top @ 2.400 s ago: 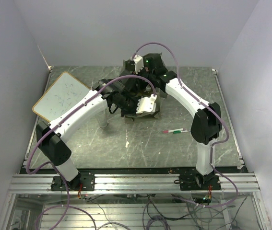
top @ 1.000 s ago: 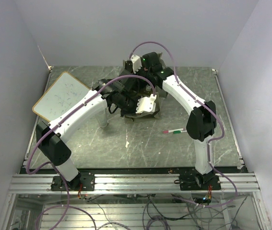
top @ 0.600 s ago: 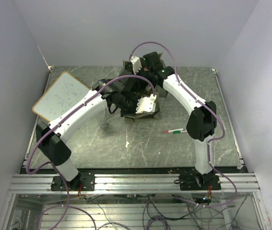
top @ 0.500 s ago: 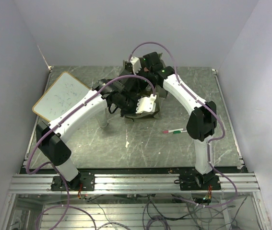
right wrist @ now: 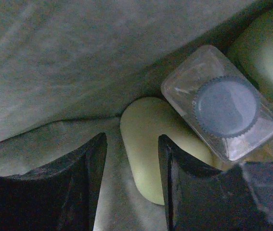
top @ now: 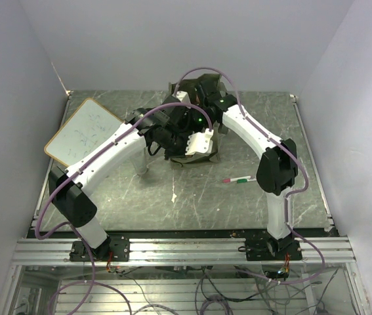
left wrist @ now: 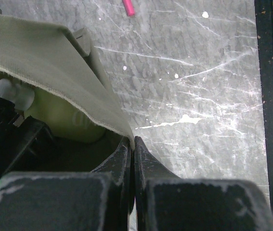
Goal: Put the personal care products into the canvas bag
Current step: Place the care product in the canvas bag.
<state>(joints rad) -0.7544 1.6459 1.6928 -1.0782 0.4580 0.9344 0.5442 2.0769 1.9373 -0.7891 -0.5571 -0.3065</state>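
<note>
The olive canvas bag (top: pixel 202 156) stands at the middle back of the table, mostly covered by both wrists. My left gripper (left wrist: pixel 133 139) is shut on the bag's rim (left wrist: pixel 45 57) and holds it up at the near side. Inside the bag lies a yellow-green bottle (left wrist: pixel 59 115) with a white cap (left wrist: pixel 11 94). My right gripper (right wrist: pixel 131 136) is down inside the bag, open, its jaws standing over a yellow-green bottle (right wrist: pixel 143 144) on the fabric floor without gripping it. Beside it leans a clear square bottle with a grey cap (right wrist: pixel 225 106).
A red-and-white pen (top: pixel 238 179) and a green-and-white pen lie on the table right of the bag; the red end (left wrist: pixel 128 6) shows in the left wrist view. A wood-framed whiteboard (top: pixel 84 131) lies at the left. White walls close in the table's sides and back.
My right wrist has dipped forward and down into the bag's mouth. The left arm and the bag have not moved.
</note>
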